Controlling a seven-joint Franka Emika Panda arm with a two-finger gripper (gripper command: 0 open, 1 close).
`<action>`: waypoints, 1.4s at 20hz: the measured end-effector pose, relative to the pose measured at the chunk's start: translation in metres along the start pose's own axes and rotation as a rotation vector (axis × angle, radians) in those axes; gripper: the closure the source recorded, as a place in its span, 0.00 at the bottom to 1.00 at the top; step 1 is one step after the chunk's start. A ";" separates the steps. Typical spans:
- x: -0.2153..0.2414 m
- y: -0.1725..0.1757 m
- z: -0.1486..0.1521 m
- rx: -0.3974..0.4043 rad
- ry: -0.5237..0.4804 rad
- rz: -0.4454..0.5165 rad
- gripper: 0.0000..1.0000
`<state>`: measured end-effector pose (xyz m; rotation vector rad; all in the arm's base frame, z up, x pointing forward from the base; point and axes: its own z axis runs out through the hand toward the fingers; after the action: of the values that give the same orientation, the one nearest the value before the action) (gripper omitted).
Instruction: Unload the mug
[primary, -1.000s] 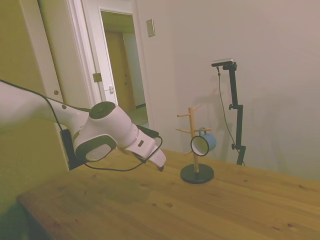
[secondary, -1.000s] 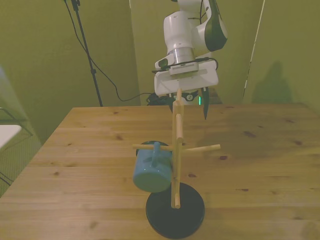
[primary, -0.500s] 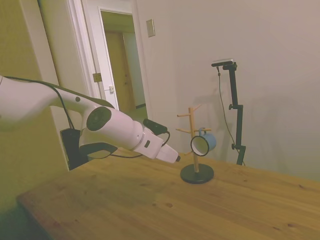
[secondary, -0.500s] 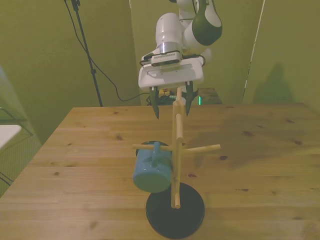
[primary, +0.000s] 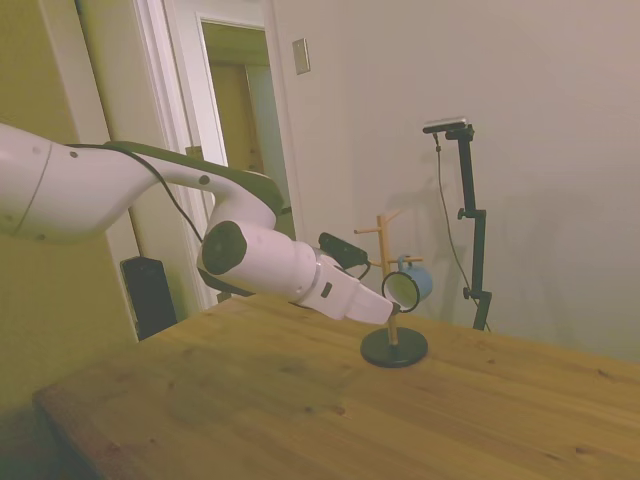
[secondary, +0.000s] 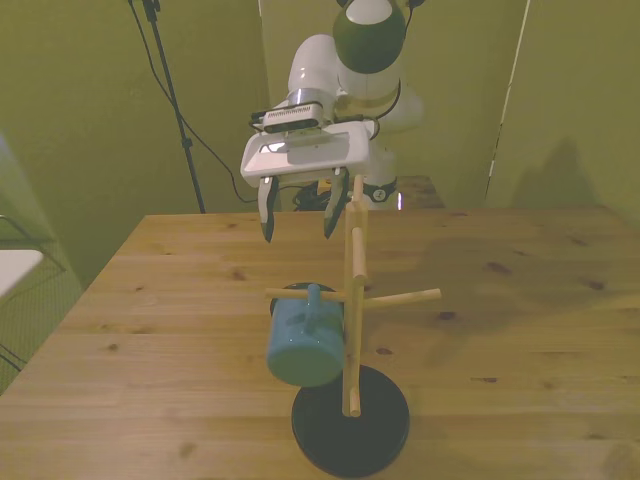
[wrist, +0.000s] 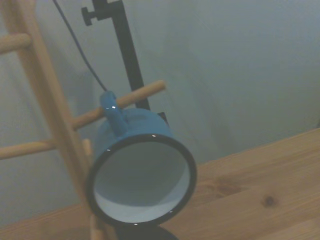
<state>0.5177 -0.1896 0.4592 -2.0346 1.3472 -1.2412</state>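
One mug (secondary: 303, 343) hangs by its loop handle (wrist: 114, 114) on a side peg of the wooden peg stand (secondary: 351, 300), mouth turned toward the arm, clear of the tabletop (secondary: 520, 330). With fingers spread wide and empty, the tool (secondary: 297, 218) is poised beyond the mug, near the stand, apparently aligned to close over the rim.

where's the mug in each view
Side view: the mug hangs right of centre on the wooden peg stand, white mouth toward the claw.
Front view: mug at lower centre, on the stand's left peg.
Wrist view: mug fills the middle, mouth facing the camera.
Shared landmark: the peg stand.
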 end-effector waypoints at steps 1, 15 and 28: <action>0.002 0.004 0.005 -0.007 0.008 0.004 0.00; 0.027 0.024 0.032 0.005 0.062 0.031 0.00; 0.022 0.029 0.050 0.010 0.042 -0.002 0.00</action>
<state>0.5472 -0.2291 0.4218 -2.0137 1.3557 -1.2959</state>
